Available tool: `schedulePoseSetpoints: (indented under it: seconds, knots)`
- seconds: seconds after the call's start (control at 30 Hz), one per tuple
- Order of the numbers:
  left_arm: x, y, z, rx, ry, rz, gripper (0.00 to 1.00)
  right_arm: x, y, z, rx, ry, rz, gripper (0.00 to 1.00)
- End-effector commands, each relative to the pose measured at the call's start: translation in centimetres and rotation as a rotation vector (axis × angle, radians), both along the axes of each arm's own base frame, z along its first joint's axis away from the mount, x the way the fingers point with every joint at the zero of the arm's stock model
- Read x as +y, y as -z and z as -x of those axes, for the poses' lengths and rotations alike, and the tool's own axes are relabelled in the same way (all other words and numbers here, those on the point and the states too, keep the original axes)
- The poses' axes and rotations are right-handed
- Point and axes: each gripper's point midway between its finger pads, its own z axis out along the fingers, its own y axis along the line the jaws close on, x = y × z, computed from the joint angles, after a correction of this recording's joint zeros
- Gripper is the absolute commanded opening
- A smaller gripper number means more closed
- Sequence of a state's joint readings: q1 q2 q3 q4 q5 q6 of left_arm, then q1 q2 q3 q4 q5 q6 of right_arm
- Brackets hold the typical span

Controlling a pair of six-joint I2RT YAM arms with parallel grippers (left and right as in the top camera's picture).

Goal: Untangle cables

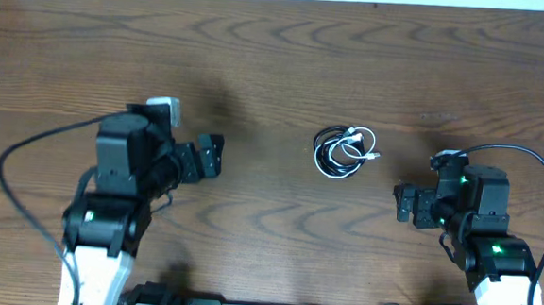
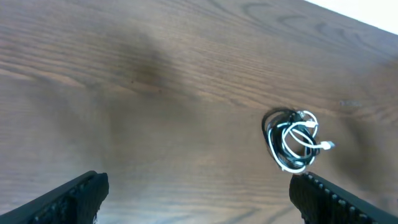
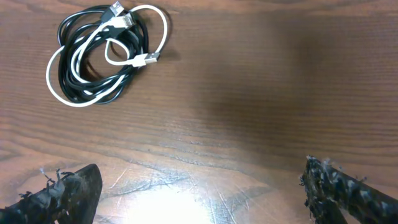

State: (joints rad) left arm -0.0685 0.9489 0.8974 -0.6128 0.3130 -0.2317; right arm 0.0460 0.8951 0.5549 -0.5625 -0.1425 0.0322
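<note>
The cables (image 1: 344, 152) lie in one small coiled bundle on the wooden table, a white cord looped through black ones, with small plug ends showing. The left wrist view has the cables (image 2: 292, 140) ahead and to the right, just above the right finger. In the right wrist view the cables (image 3: 102, 53) lie at the upper left. My left gripper (image 1: 213, 156) is open and empty, well left of the bundle. To the right of the bundle my right gripper (image 1: 403, 201) is open too, nothing between its fingers.
The wooden table (image 1: 277, 68) stretches wide behind the bundle to a pale far edge. Thick black arm cables (image 1: 26, 156) loop out beside the left arm, and another (image 1: 536, 164) arcs over the right arm. A glare patch lies on the wood under the right gripper.
</note>
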Motion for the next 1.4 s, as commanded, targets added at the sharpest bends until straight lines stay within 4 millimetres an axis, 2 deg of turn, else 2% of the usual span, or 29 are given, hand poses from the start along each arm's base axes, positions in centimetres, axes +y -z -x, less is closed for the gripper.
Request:
schedulePoseSetpoints:
  seconds: [0.0, 0.27, 0.37, 0.47, 0.6, 0.73, 0.9, 1.13, 1.17, 1.23, 1.37]
  knots:
    - [-1.8, -0.2, -1.5, 0.005, 0.051, 0.089, 0.98, 0.0, -0.8, -0.5, -0.023, -0.015, 0.002, 0.99]
    - [-5.2, -1.1, -4.4, 0.056, 0.148, 0.104, 0.98, 0.0, -0.8, -0.5, -0.023, -0.015, 0.002, 0.99]
    - [-7.2, -1.5, -5.5, 0.06, 0.21, 0.091, 0.98, 0.0, -0.8, -0.4, -0.022, -0.015, 0.002, 0.99]
    - [-9.6, -0.8, -6.4, 0.054, 0.287, 0.067, 0.98, 0.0, -0.8, -0.4, -0.022, -0.015, 0.002, 0.99]
    - [-12.0, 1.9, -7.3, 0.087, 0.336, 0.038, 0.98, 0.0, -0.8, -0.4, -0.022, -0.015, 0.003, 0.99]
    - [-15.0, 6.6, -7.8, 0.214, 0.332, 0.071, 0.98, 0.0, -0.8, -0.4, -0.021, -0.015, 0.002, 0.99]
    - [-18.1, 10.5, -8.2, 0.26, 0.371, 0.073, 0.98, 0.0, -0.7, -0.3, -0.015, -0.015, 0.002, 0.99]
    - [-21.8, 14.6, -7.5, 0.289, 0.447, 0.054, 1.0, 0.0, -0.6, -0.2, -0.011, -0.015, 0.002, 0.99]
    - [-22.6, 15.4, -7.2, 0.294, 0.464, 0.048, 0.93, 0.0, -0.6, -0.2, -0.01, -0.015, 0.002, 0.99]
    - [-23.1, 16.2, -6.9, 0.294, 0.467, 0.022, 0.89, 0.0, -0.6, -0.2, -0.007, -0.015, 0.003, 0.99]
    - [-23.6, 18.2, -6.3, 0.288, 0.448, -0.083, 0.88, 0.0, -0.6, -0.2, -0.007, -0.015, 0.003, 0.99]
